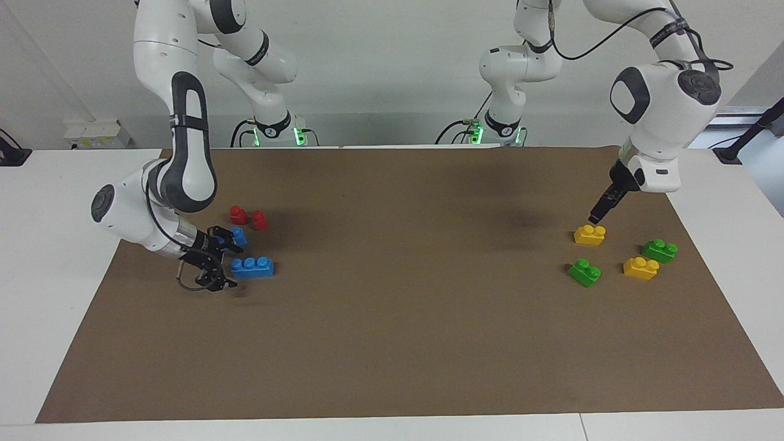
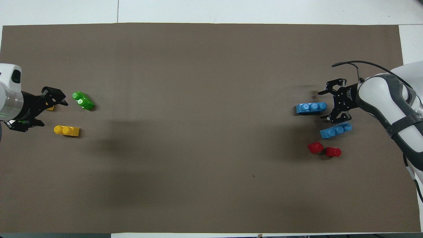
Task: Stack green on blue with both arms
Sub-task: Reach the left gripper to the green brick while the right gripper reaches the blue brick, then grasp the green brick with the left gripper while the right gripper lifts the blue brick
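blue brick beside open right pincer

A robotics lab: 2 white arms bolted at a white bench with a brown mat (cables trailing, bare pale wall).

In the facing view, the second blue brick is largely covered by the right pincer, so only one end is seen. In the overhead view, the darker green brick is almost wholly hidden under the left pincer, and of one yellow brick only a sliver is seen beside it. The left arm is cut off by the edge of that view, and the right arm by the edge at its own end. In the facing view, the left pincer's fingertips cannot be told apart. The upper links of both arms are cut off by the top edge there.
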Tool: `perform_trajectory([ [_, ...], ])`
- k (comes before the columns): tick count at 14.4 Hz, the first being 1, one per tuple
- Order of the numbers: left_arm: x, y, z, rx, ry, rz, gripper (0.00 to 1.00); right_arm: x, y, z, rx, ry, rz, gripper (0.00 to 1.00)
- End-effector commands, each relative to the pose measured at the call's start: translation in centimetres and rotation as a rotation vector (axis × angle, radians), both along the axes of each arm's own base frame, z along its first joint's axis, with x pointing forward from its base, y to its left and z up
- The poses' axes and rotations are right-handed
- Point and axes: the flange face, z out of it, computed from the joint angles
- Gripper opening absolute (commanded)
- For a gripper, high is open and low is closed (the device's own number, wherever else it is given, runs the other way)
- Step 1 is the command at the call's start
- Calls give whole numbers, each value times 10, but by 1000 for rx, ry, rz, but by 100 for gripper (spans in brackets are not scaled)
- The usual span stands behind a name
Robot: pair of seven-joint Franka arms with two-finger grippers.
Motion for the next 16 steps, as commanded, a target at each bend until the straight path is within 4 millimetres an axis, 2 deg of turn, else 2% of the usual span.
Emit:
perform_trajectory([
  [1,14,5,-26,-13,-26,81,100,0,-1,-10,10,-44,-4,83],
  [3,23,14,-47,-12,-22,127,100,0,2,-11,41,-71,2,59],
  [6,33,20,-77,-27,-30,158,100,1,1,-11,45,-77,9,7],
  [7,38,22,-86,-42,-44,181,100,1,2,-9,49,-87,38,0],
  [9,51,22,-98,-59,-60,253,100,6,-1,-2,49,-117,79,0],
  [10,61,20,-101,-59,-63,286,100,14,1,12,54,-120,96,0],
  [12,73,15,-109,-58,-64,304,100,39,18,54,105,-72,115,0],
  [14,77,17,-118,-56,-90,305,100,54,59,94,98,-52,101,0],
  [16,81,17,-131,-53,-100,305,100,62,113,123,95,-61,101,0],
])
